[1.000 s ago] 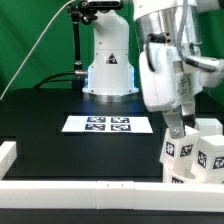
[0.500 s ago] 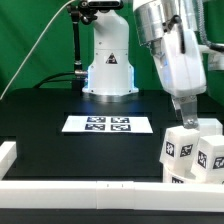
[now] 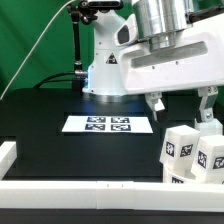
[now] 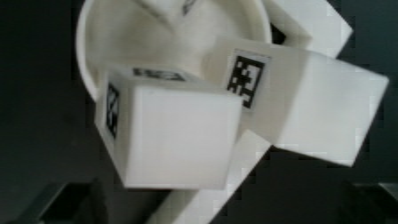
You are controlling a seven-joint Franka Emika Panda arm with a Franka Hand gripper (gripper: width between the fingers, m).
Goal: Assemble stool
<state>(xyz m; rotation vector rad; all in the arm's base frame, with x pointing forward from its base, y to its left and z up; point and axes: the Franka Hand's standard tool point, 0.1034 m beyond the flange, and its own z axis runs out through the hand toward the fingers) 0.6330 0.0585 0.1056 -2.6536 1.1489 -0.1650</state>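
Stool legs (image 3: 195,152) stand clustered at the exterior view's right, by the border rail (image 3: 80,190); gripper (image 3: 181,104) hovers above them, jaws wide, holding nothing; marker board (image 3: 109,125) lies mid-table.

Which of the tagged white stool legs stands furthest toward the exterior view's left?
The chunky white plastic leg with the tag facing the camera; the other leg sits beside it, nearer the frame's right edge.

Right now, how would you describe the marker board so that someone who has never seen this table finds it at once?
Start from the black table and the robot's white base at its back. Just in front of that base lies the marker board, thin, flat and white. Unlike the chunky white legs at the exterior view's right, it lies flat and carries two rows of black square tags.
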